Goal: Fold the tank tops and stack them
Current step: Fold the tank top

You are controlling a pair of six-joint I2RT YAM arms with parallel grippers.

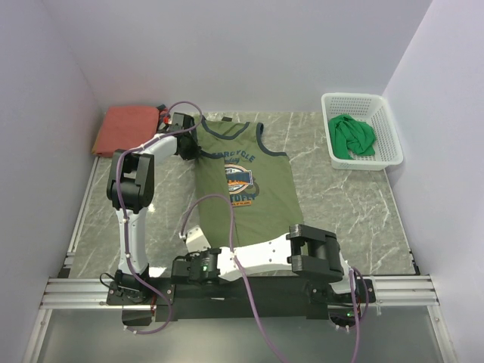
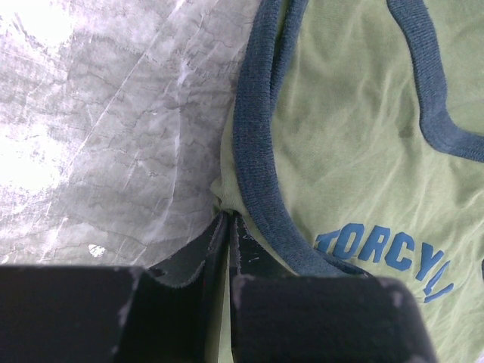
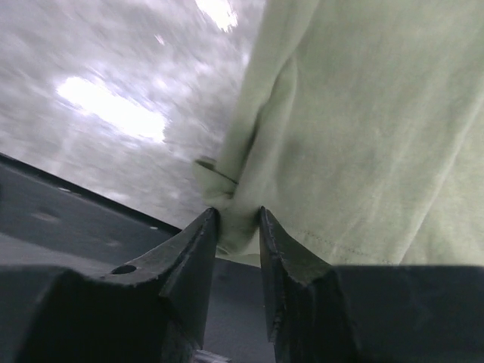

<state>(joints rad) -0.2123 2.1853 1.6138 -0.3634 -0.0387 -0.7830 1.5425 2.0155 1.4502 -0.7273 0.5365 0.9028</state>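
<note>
The olive green tank top (image 1: 242, 178) with navy trim and a chest graphic lies spread on the table's middle. My left gripper (image 1: 190, 145) is shut on its upper left edge by the navy armhole trim (image 2: 253, 136); the pinch point shows in the left wrist view (image 2: 228, 217). My right gripper (image 1: 198, 240) is part open around its bunched lower left hem corner (image 3: 236, 215). The rust-red tank top (image 1: 125, 128) lies folded at the back left. The bright green tank top (image 1: 354, 136) is crumpled inside the basket.
A white mesh basket (image 1: 387, 125) stands at the back right. White walls close the table on three sides. A metal rail (image 1: 242, 289) runs along the near edge by the arm bases.
</note>
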